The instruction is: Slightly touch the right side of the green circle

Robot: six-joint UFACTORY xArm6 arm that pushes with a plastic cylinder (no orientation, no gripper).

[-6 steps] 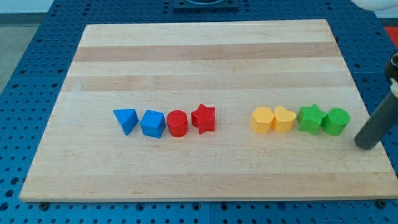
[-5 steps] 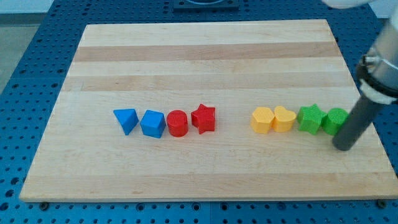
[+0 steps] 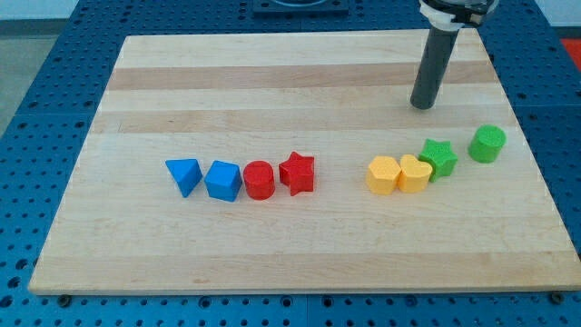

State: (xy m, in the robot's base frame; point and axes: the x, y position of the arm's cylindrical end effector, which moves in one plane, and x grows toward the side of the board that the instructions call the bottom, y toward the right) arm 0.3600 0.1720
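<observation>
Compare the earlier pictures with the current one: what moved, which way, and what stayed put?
My tip went from the view's right edge, beside the green circle, up toward the view's top, and now stands clear of every block. The green circle shifted up and away from the green star, which also turned and moved up slightly. The two yellow blocks, the red star, red cylinder and both blue blocks stayed put.

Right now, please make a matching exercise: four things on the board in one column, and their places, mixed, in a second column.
Things:
1. green circle
2. blue triangle
3. my tip
4. red star

Places:
A. at the view's left end of the row
B. up above the yellow blocks, touching no block
C. farthest to the view's right, standing apart
D. just right of the red circle

Pairs: 1-C, 2-A, 3-B, 4-D
</observation>
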